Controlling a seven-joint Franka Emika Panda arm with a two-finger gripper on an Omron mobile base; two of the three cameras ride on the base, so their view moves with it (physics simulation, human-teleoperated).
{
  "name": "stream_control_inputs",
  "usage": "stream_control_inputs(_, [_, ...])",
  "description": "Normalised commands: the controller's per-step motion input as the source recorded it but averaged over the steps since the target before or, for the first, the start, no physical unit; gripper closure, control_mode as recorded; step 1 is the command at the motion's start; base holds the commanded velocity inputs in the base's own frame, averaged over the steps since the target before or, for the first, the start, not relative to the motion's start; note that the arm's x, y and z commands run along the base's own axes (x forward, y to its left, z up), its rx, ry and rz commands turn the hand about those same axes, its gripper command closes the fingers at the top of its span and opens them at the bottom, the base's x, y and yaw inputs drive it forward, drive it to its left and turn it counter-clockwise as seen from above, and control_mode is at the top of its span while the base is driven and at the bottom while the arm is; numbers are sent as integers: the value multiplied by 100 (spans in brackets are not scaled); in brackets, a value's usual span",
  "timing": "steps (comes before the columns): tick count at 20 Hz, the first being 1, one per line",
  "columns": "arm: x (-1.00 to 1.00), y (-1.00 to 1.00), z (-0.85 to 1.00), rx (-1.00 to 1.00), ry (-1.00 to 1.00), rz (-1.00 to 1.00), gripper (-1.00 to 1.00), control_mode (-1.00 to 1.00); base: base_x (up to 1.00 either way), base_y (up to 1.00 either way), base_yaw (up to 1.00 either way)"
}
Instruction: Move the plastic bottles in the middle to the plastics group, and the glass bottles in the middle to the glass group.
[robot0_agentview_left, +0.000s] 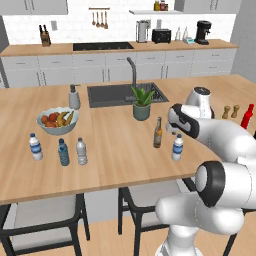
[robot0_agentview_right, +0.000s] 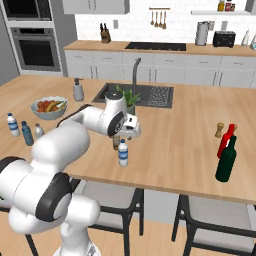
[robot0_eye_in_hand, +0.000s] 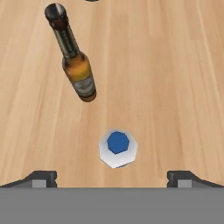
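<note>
Plastic bottle with the blue label (robot0_agentview_left: 177, 147), capped blue, stands upright on the island counter (robot0_agentview_left: 115, 155) near its front edge, directly beneath the gripper (robot0_eye_in_hand: 112, 180). In the hand view its cap sits between the two finger tips, slightly above them; the fingers (robot0_eye_in_hand: 41, 179) stand spread to their widest and hold nothing.

Just beyond that bottle, apart from it, stands the amber glass bottle (robot0_agentview_left: 158, 132), upright, dark neck, pale label.

Step in hand, as judged: approach for a grasp on the blue-label bottle, hand poised above, no contact yet. Next move calls for a straight descent so the fingers straddle the body below the cap, then a close; the amber bottle is near enough that a sideways drift could knock it.

Well to the left of that bottle along the counter stands the plastics group (robot0_agentview_left: 57, 150): three small bottles in a row, in front of a fruit bowl (robot0_agentview_left: 57, 120). Well to its right, the glass group: red bottle (robot0_agentview_right: 226, 140) and dark green bottle (robot0_agentview_right: 226, 160), shakers (robot0_agentview_left: 230, 111) beyond.
</note>
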Motion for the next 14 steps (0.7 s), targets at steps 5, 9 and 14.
stream_control_inputs(5, [3, 0, -31, 0, 0, 4, -100, -100, 0, 0, 0])
stream_control_inputs(9, [13, 0, -22, 0, 0, 4, -100, -100, 0, 0, 0])
stream_control_inputs(14, [12, 0, -5, 0, 3, 3, -100, -100, 0, 0, 0])
